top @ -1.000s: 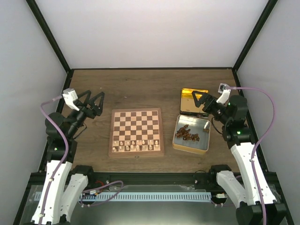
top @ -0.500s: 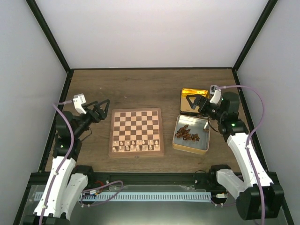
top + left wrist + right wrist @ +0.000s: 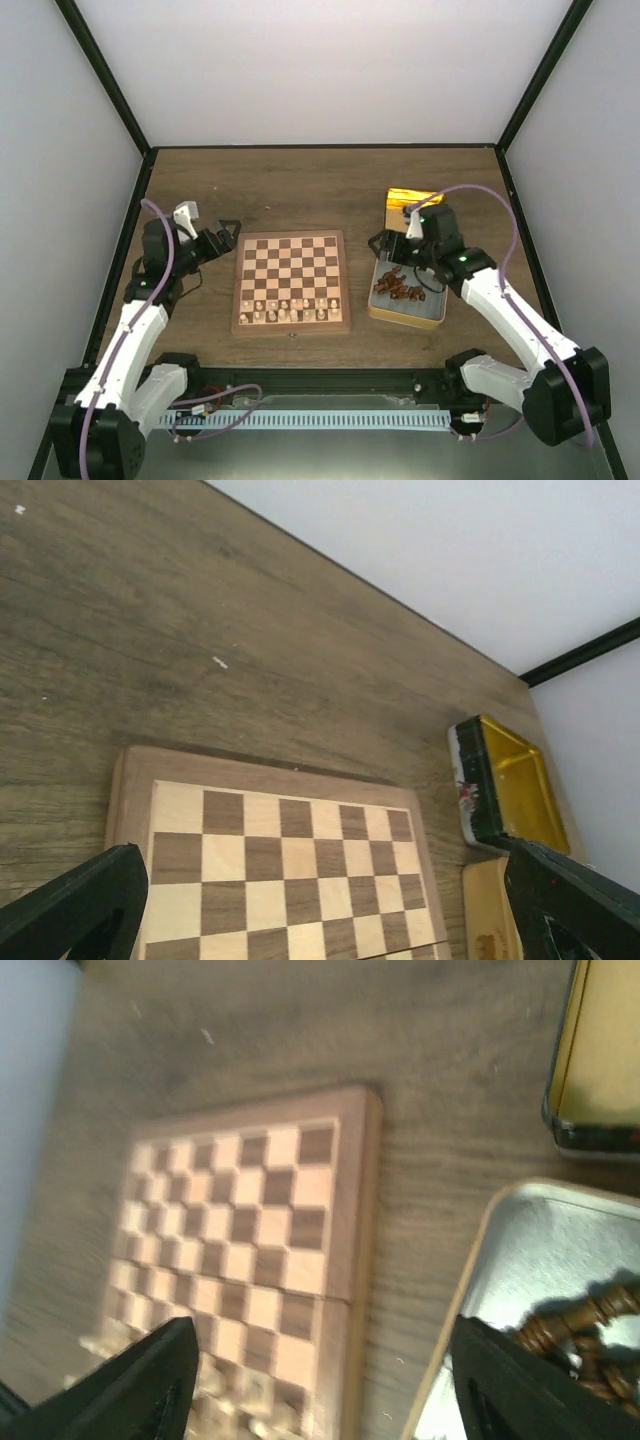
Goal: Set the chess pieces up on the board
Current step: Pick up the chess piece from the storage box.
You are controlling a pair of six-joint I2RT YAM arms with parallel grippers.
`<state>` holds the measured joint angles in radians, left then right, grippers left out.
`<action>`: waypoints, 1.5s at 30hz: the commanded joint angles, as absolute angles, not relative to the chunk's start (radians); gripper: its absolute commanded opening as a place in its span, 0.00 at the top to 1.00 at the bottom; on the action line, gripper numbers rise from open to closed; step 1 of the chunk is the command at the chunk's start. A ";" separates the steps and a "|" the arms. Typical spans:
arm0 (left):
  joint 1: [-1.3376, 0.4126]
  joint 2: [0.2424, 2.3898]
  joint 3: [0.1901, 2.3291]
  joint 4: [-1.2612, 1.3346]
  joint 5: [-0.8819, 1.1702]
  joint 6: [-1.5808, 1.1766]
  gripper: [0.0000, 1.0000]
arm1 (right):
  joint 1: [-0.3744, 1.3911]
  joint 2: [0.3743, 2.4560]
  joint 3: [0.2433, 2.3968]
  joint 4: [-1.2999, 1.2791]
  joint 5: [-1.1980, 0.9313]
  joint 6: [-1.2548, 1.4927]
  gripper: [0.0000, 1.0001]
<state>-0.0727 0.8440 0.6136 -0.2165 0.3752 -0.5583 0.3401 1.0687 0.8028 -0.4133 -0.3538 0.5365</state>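
The board [image 3: 290, 262] lies mid-table, with pale chessmen [image 3: 285, 312] on its two near rows. The dark chess pieces [image 3: 400, 288] lie heaped in a silver-lined tin tray [image 3: 432, 312] right of the board. My left gripper [image 3: 220, 240] hovers open just left of the board's far corner, nothing between its fingers; its wrist view shows the board [image 3: 280, 850] between the fingertips [image 3: 80, 905]. My right gripper [image 3: 388, 250] stands open above the tray's left rim. In its blurred wrist view the board [image 3: 250, 1220] lies left and the dark pieces [image 3: 590, 1330] right.
The gold tin lid [image 3: 410, 203] lies just behind the tray, seen also as the lid [image 3: 505, 790] and the lid [image 3: 600, 1060] in the wrist views. Black frame posts and white walls close in the wooden table.
Both arms have swung inward. The left gripper has come closer to the board's left edge. The right gripper has moved left and nearer, from over the lid to the tray's left rim.
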 commanded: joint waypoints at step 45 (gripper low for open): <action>-0.081 1.112 0.741 -0.151 0.263 -0.481 0.00 | 0.449 1.262 0.701 -0.722 0.196 0.845 0.83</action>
